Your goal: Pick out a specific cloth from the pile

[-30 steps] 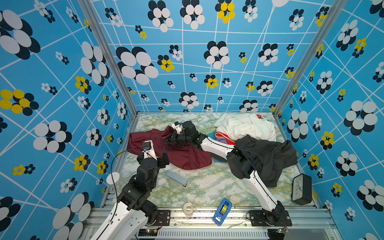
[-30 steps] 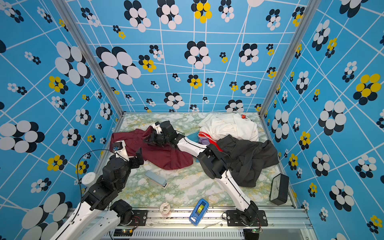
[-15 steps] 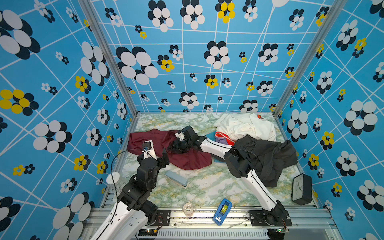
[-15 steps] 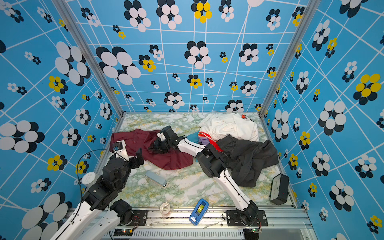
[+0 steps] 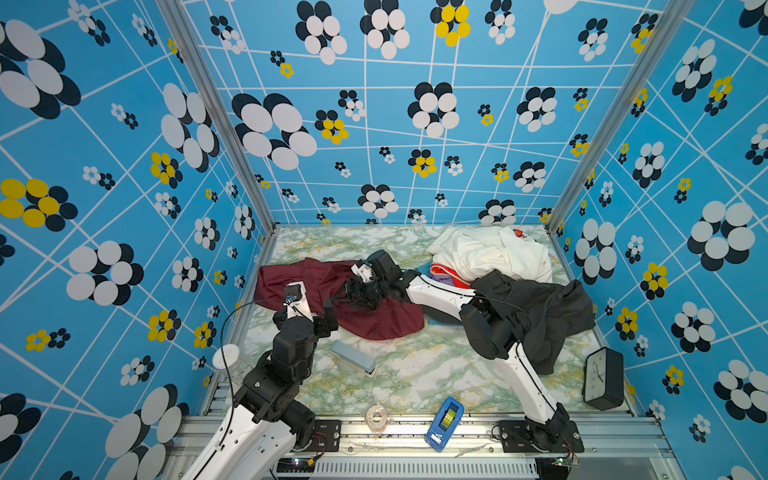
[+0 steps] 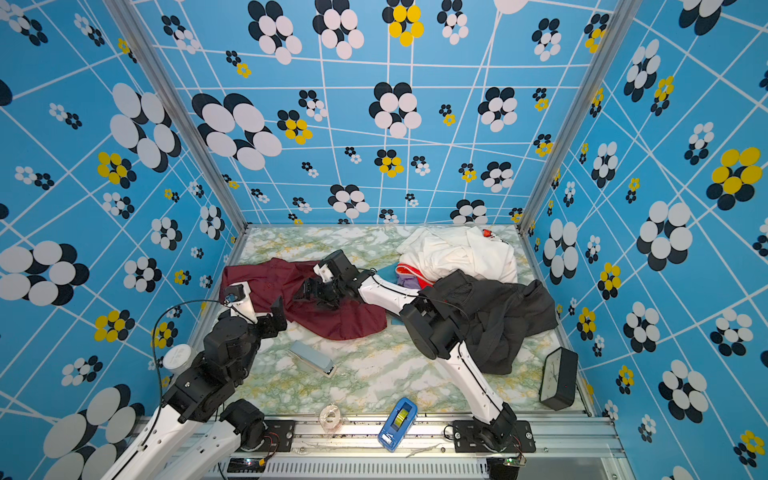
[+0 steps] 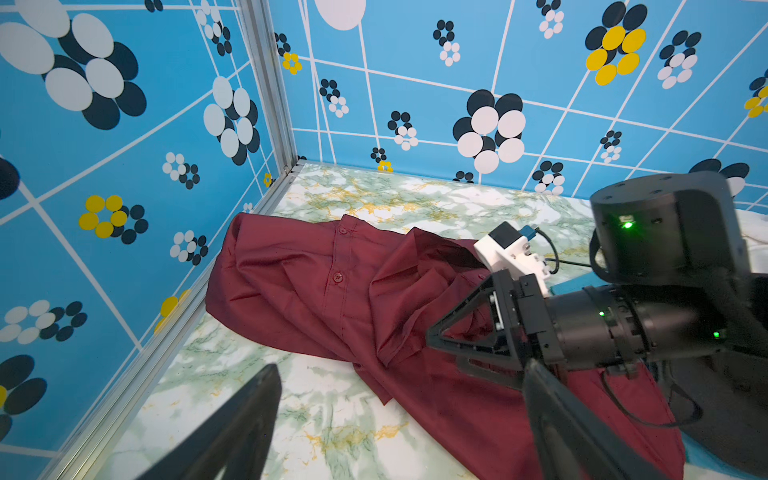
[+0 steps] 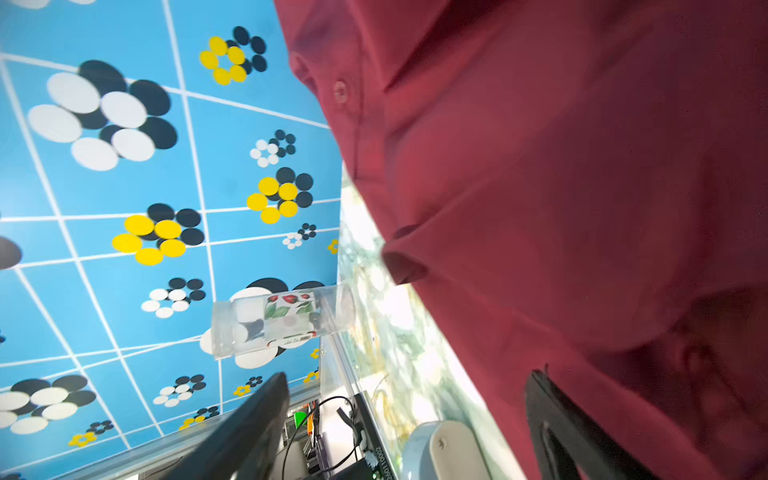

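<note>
- In both top views the cloth (image 5: 376,324) (image 6: 340,320) lay on the table (image 5: 415,374), left of the pile (image 5: 490,253) (image 6: 457,253).
- The right gripper (image 5: 353,293) (image 6: 316,293) was over the cloth.
- In the left wrist view the left gripper (image 7: 405,370) had its fingers wide apart, holding nothing, by the cloth's (image 7: 332,291) side away from the pile (buttons showed).
- In the right wrist view the right gripper (image 8: 409,376) had its fingers wide apart too, one over the cloth (image 8: 540,187).

A maroon cloth (image 6: 332,322) lies crumpled on the marbled surface (image 6: 374,374). The right gripper (image 6: 309,297) is low over it, jaws spread above the fabric. To the right of those jaws, close by the cloth, sits the pile (image 6: 457,257) of mixed clothes.
</note>
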`<state>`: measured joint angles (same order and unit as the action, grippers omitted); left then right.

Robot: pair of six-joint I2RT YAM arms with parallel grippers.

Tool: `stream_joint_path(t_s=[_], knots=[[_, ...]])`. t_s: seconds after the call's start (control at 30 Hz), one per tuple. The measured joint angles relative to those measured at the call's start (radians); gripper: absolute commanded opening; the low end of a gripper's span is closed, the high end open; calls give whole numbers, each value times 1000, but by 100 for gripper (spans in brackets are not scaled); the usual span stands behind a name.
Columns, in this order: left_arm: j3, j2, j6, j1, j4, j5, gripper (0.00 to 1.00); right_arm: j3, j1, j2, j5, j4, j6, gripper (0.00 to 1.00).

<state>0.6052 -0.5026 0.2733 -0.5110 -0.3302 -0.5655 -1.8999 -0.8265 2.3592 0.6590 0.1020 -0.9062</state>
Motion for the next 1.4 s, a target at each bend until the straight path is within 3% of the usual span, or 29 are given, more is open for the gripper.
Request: stream_joint_path(t_s=[0.33,0.5,0.87,1.17,1.4], knots=[[1,3,0,0,0,0,92,214,16,-312,-91,66,109,96],[9,3,3,0,-6,1,91,284,61,-389,-245,235,224,78],[15,-22,6,0,-7,4,91,417,148,-391,-454,460,347,81],[15,-35,7,0,-7,8,91,411,146,-319,-459,463,362,84],[15,-35,7,0,-7,8,91,359,124,-285,-448,464,373,75]])
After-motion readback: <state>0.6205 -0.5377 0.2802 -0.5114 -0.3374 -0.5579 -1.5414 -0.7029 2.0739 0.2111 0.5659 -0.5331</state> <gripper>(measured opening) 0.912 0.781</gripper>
